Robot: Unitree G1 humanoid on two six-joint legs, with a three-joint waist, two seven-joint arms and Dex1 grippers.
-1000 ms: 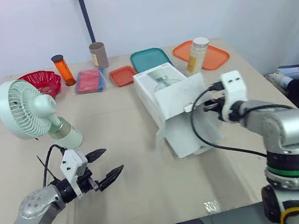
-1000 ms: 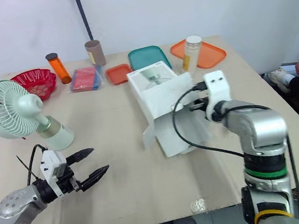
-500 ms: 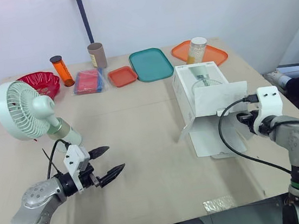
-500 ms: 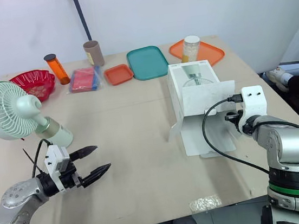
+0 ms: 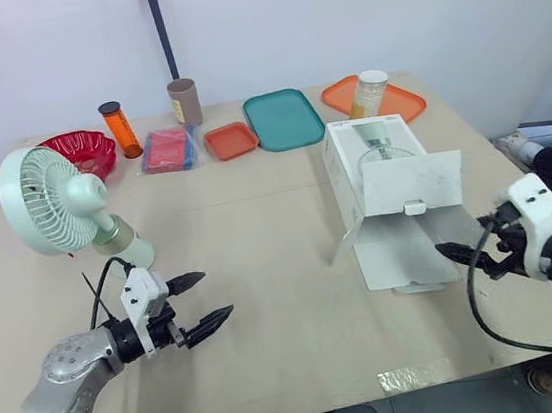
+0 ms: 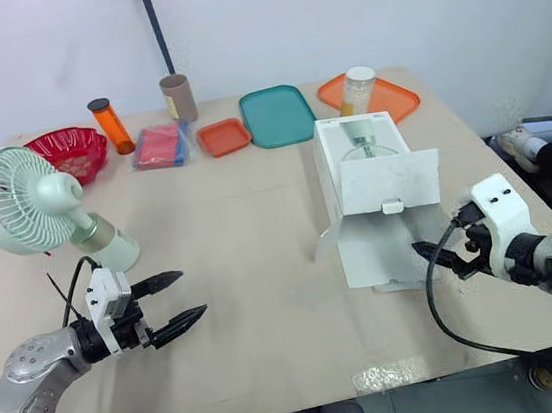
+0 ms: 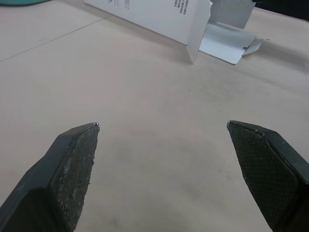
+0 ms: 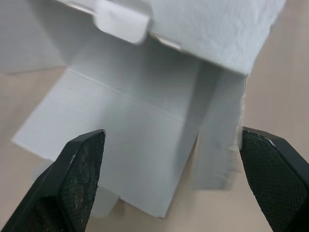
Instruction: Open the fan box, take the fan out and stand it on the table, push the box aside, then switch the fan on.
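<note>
Seen from the head, the pale green fan [image 5: 55, 208] stands upright at the left of the surface [image 5: 257, 219], its base just beyond the left hand [image 5: 216, 292], which hovers released with fingers spread; the white fan box [image 5: 380, 168] lies at the right, one near flap raised, its open end facing the right hand [image 5: 455, 253], which is close by and likewise released; in the left wrist view both fingertips [image 7: 72, 159] stand wide apart over bare surface, the box far off; in the right wrist view the spread fingers [image 8: 79, 169] frame the box's open white inside.
</note>
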